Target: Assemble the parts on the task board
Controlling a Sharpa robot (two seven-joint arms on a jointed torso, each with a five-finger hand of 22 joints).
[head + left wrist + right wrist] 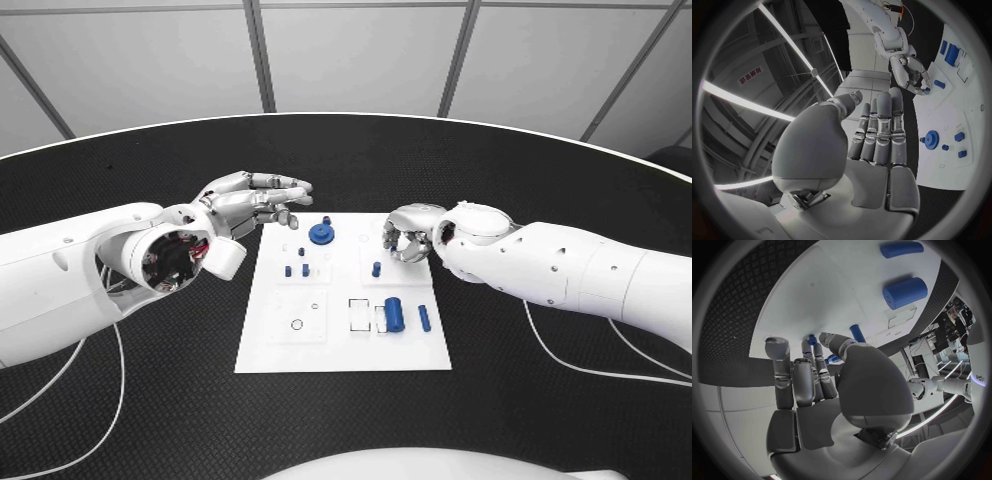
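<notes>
Task board (340,345): white plate lying flat at the middle of the black tabletop (548,420). Blue gear (322,235): seated near the far edge of the board, with a small blue peg (327,219) just beyond it. Two short blue pins (297,270): standing side by side on the board's left half, nearer than the gear. Single blue pin (376,269): upright on the right half, just beside the right robot hand. Thick blue cylinder (392,316): lying at the near right of the board beside a rectangular recess, with a slim blue rod (424,318) lying just to its right, apart from it. Left robot hand (257,203): hovering above the far left corner of the board, fingers extended side by side and empty, as confirmed in the left wrist view (879,132); not touching gear or pins. Right robot hand (410,234): positioned over the far right edge of the board, fingers curled downward toward the surface near the single pin; in the right wrist view (811,375), fingertips close around a small blue part, but an actual grip cannot be confirmed.
</notes>
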